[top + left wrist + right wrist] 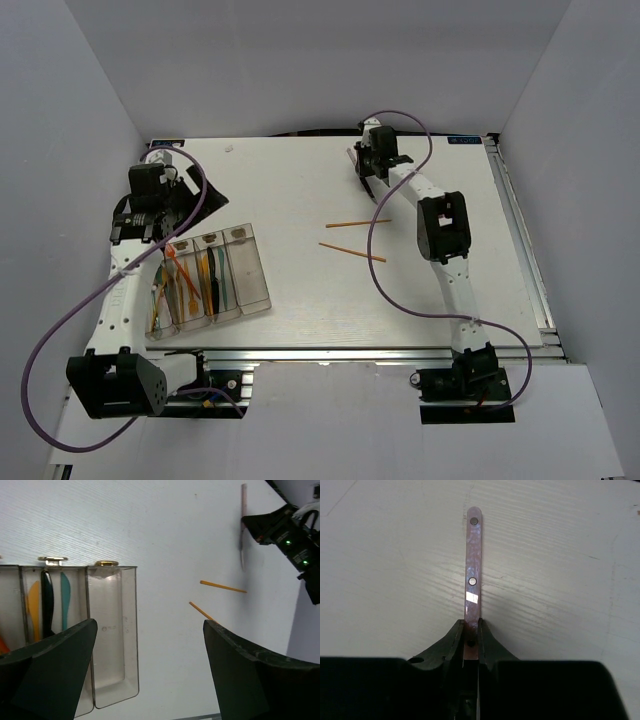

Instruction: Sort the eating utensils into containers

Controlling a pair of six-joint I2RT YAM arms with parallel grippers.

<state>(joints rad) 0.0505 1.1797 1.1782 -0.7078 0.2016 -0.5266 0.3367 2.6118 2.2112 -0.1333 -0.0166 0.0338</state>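
Containers [250,278] on left part of surface [300,180], compartments side by side; utensils [205,282] lie lengthwise in the three left compartments; left pincer [201,187] spread wide over containers' far left end; far stick [358,223] and near stick [352,252] mid-surface, right of containers, apart; knife [473,570] behind sticks at far side, clamped in right pincer [471,626].

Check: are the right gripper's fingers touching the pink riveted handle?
Touching. The right wrist view shows both right fingers sitting flush against the sides of the pink riveted handle, with no gap on either side.
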